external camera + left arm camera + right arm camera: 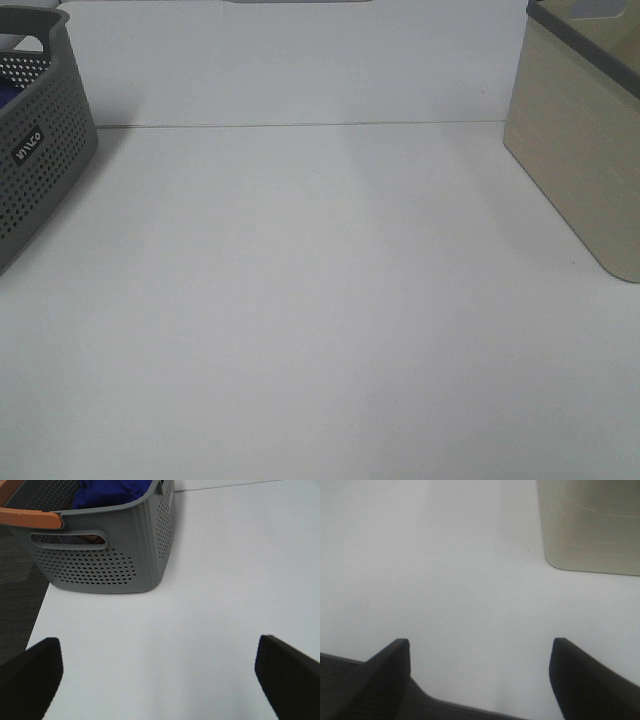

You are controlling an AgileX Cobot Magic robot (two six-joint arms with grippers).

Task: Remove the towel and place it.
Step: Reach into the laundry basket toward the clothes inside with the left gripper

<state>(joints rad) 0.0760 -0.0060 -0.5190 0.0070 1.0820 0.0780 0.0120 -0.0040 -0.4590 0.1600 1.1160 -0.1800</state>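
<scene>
The royal-blue towel (pixel 112 492) lies bunched inside the grey perforated basket (pixel 100 555); a sliver of its blue shows in the high view (pixel 5 95). My left gripper (pixel 157 680) is open and empty, high over the white table, a short way in front of that basket. My right gripper (pixel 485 680) is open and empty near the table's front edge, short of the beige basket (pixel 590 525). Neither gripper shows in the high view.
The grey basket (pixel 40 150) stands at the far left and the beige basket (pixel 580 150) at the far right of the white table (pixel 320 300). An orange handle (pixel 30 517) crosses the grey basket's rim. Dark floor (pixel 17 600) lies past the table's left edge.
</scene>
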